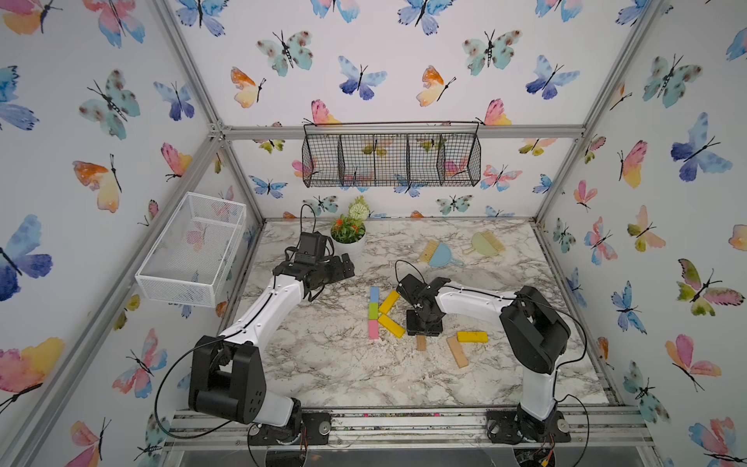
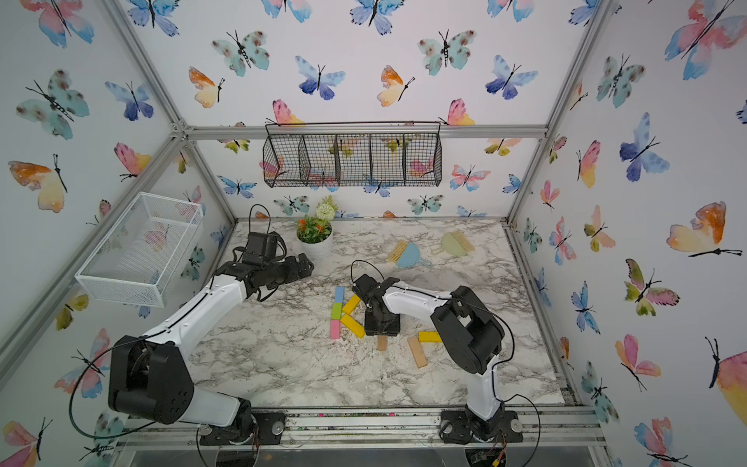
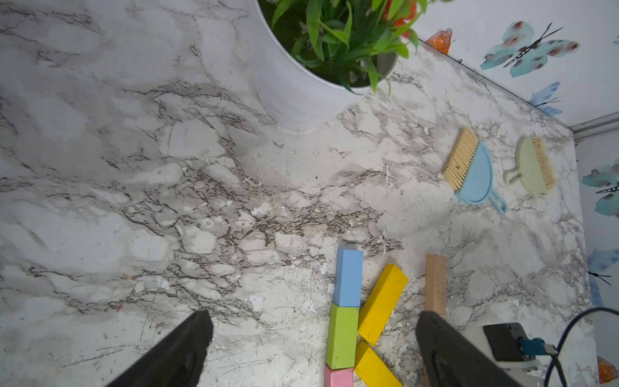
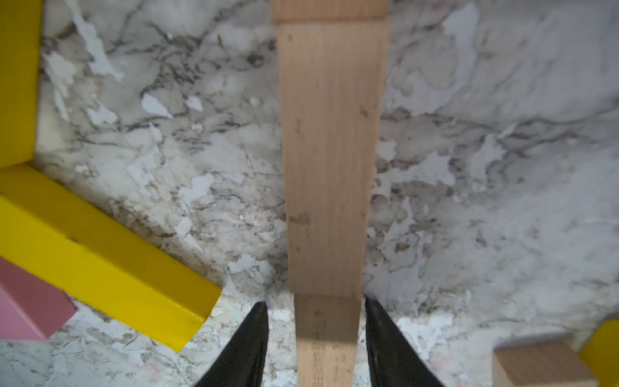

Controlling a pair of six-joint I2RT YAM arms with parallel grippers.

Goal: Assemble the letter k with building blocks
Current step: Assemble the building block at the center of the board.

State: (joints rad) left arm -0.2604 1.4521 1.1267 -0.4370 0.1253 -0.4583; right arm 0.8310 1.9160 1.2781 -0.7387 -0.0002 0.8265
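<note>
Tan wooden bar (image 4: pixel 330 160), three o'clock of yellow bar (image 4: pixel 100 254): likely light, stiff; grip long edges. Right fingers (image 4: pixel 251 341) straddle it, unclamped; left fingers (image 3: pixel 181 348) spread.

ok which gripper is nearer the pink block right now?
Right. The right gripper straddles a tan bar just beyond the lower yellow bar from the pink block. The left gripper hangs open back by the plant pot, well past the blue block.

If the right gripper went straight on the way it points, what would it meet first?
Likely the table: the right gripper points down with its fingers either side of a tan bar, which would pass between them. Height is unclear.
</note>
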